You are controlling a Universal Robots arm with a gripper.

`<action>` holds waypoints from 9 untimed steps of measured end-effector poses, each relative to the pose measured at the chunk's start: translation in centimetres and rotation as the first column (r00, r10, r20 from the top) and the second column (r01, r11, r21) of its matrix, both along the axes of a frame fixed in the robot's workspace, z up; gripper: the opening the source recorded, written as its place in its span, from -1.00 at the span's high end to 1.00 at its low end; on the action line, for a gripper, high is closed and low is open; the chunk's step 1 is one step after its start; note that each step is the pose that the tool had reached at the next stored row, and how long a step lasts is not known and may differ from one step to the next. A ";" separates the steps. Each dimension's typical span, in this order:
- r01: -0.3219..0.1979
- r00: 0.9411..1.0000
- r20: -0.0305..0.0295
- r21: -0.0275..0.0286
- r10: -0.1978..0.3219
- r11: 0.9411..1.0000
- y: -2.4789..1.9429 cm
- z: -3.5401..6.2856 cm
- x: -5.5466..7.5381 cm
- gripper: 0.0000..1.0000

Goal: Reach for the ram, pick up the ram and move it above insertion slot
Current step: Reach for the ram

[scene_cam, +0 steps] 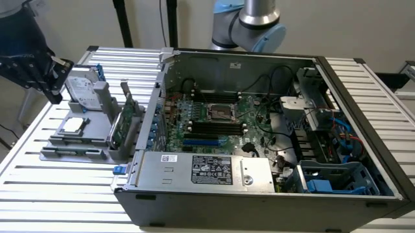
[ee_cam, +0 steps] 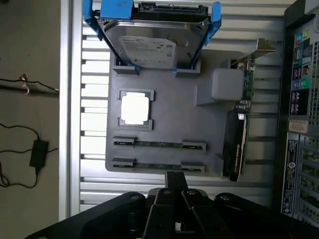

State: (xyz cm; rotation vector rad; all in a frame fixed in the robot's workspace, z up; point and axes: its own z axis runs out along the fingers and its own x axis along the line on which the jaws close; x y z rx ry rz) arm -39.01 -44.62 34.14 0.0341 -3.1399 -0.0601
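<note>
"Where was the ram (ee_cam: 158, 165)?"
"In the grey holder (ee_cam: 199, 129) on the counter (ee_cam: 92, 149), at its edge nearest the end effector (ee_cam: 174, 177), which hung closed and empty just off that holder."

Landmark: grey holder (ee_cam: 169, 99) on slatted table (ee_cam: 94, 99).
Holder, ram end: open from overhead; ram sticks (ee_cam: 159, 144) lie low in their slots; gripper (ee_cam: 174, 180) hangs at this edge.
Holder, opposite end: hard drive (ee_cam: 154, 45) stands tall in blue bracket (ee_cam: 92, 17); blocked.
Holder, case side: expansion card (ee_cam: 234, 144) upright on edge, grey block (ee_cam: 227, 83) beside it, computer case (ee_cam: 301, 99) wall near; tight.
Holder, outer side: bare table slats; free passage.
</note>
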 end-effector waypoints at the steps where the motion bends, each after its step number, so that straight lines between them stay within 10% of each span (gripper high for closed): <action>1: 0.000 1.000 0.000 0.000 0.000 1.000 -0.20 -0.02 0.1 0.79; 9: -0.003 1.000 0.000 0.000 0.003 1.000 -1.13 -0.19 0.3 0.79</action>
